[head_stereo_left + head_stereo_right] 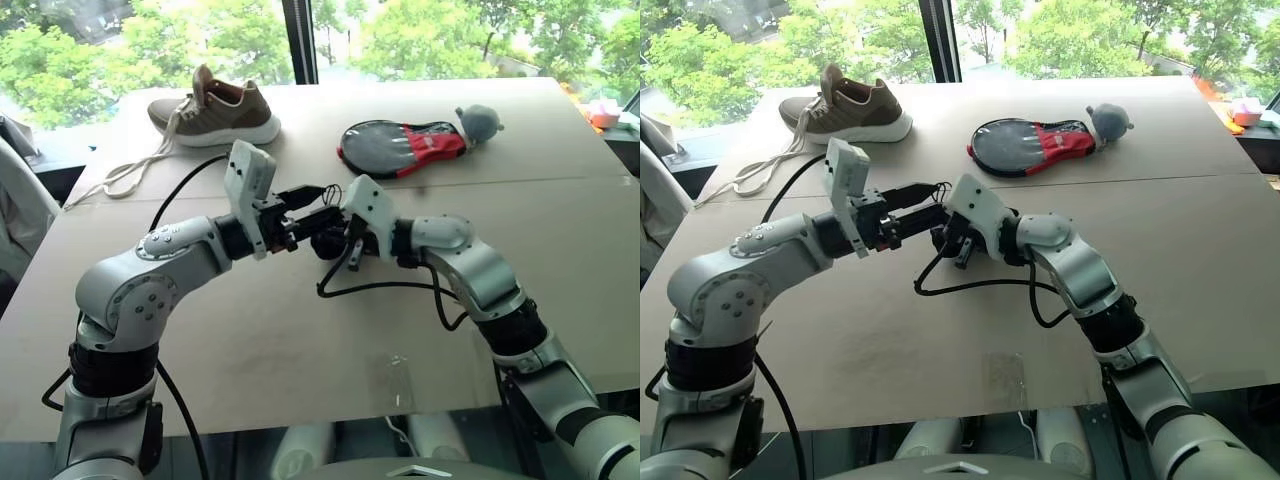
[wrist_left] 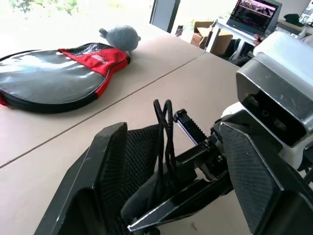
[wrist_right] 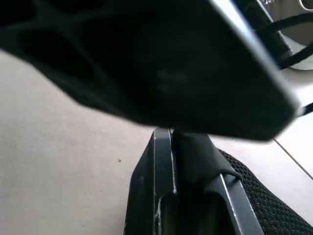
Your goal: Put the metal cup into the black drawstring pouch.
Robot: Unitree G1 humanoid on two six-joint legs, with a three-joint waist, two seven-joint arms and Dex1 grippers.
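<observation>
From the head, the black drawstring pouch [image 1: 326,243] hangs above the middle of the surface [image 1: 300,340], between the two pincers; the right pincer [image 1: 330,232] is clenched on its mouth and the left pincer [image 1: 312,206] stands released around it. Whether the metal cup sits inside cannot be told. A shoe [image 1: 215,108] lies at the far left corner, a black-and-red paddle cover [image 1: 400,148] and a grey plush toy [image 1: 478,122] along the far edge, these two touching; only the robot's own black cable [image 1: 380,288] loops beneath. From the left wrist, the pouch is soft mesh fabric, likely light and floppy, so its mouth will probably collapse unless held spread; the cord [image 2: 165,122] rises in a loop between the open fingers [image 2: 107,166], and the rim beside it looks the best hold. A steel cup would be stiff and slippery, best pinched across its wall. From the right wrist, the shut fingers pinch fabric, with a dark shape close overhead
</observation>
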